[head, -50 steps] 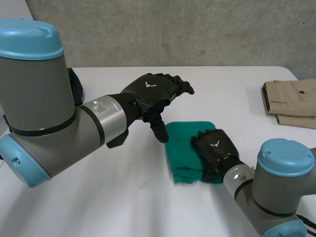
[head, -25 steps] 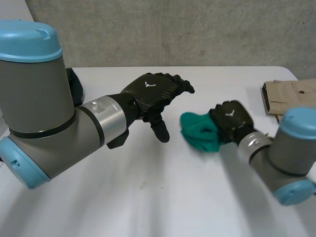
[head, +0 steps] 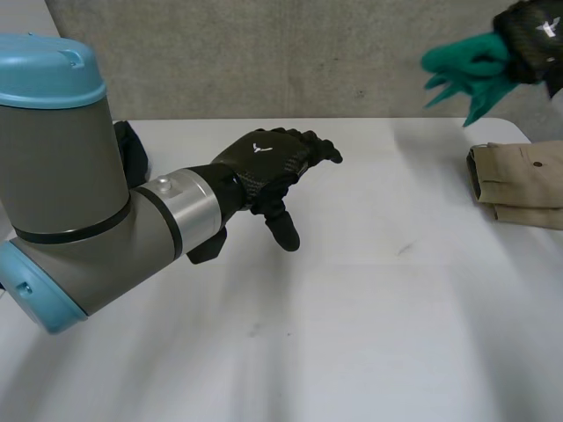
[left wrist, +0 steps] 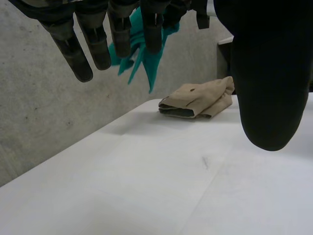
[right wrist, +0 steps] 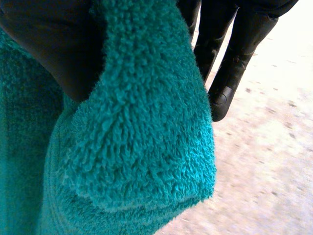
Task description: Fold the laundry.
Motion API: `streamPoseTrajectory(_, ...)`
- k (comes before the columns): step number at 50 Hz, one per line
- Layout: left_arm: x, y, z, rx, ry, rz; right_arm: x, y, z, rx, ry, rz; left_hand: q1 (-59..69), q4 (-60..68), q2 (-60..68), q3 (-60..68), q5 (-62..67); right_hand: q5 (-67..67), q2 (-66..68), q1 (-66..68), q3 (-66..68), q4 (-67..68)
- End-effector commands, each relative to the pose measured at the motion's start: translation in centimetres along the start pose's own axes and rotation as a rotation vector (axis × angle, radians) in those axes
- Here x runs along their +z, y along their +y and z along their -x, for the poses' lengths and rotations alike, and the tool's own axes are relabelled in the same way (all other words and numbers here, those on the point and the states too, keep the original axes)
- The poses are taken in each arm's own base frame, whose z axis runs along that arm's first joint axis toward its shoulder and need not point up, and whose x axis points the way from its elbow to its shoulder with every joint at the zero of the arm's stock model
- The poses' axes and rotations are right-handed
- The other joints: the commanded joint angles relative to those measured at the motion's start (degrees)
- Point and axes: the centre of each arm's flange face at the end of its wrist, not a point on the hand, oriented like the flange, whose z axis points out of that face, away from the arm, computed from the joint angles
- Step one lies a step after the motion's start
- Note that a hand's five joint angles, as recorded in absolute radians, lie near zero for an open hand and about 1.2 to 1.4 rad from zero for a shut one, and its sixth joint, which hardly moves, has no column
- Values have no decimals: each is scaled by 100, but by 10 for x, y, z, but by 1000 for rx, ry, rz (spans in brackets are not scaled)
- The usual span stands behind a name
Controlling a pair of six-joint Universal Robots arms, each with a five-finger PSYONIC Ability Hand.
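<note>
Right hand (head: 532, 35) is clamped on the green towel (head: 464, 69), high above the folded tan garment (head: 519, 180). Left hand (head: 268, 163) hovers, fingers relaxed, over the tabletop (head: 369, 334). Probably the stacking step: next, lower the towel beside that garment and release.

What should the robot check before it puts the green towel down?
1. Right hand grips the towel: ok, fingers are curled round it.
2. Towel off the table: ok, it is up in the air.
3. Towel neatly folded: not ok, it is bunched and loose ends dangle.
4. Left hand free: ok, it is open, holds nothing and hovers above the table.
5. Tan clothes tidy: ok, they lie folded at the table's right side.
</note>
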Motion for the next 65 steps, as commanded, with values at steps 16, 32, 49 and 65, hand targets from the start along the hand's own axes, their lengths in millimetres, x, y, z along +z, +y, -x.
streamPoseTrajectory(16,6,13,0,-39,6,37,-116,191,-63,99,-17,317,-94,-43,-41,-115,40,1617,1319,2760,1423,1171)
streamPoseTrajectory(32,6,11,-1,-34,6,22,-135,146,-64,35,-83,497,-94,-43,-41,-115,40,-5383,-5681,-4240,-5577,-5829)
streamPoseTrajectory(49,-10,-19,-3,-4,-1,-67,-87,-14,-49,11,123,541,-279,-228,-226,-300,-145,-5383,-5681,-4240,-5577,-5829)
streamPoseTrajectory(65,-23,-29,1,5,-28,-101,-91,-152,87,197,178,424,-262,-211,-209,-283,-129,-5383,-5681,-4240,-5577,-5829)
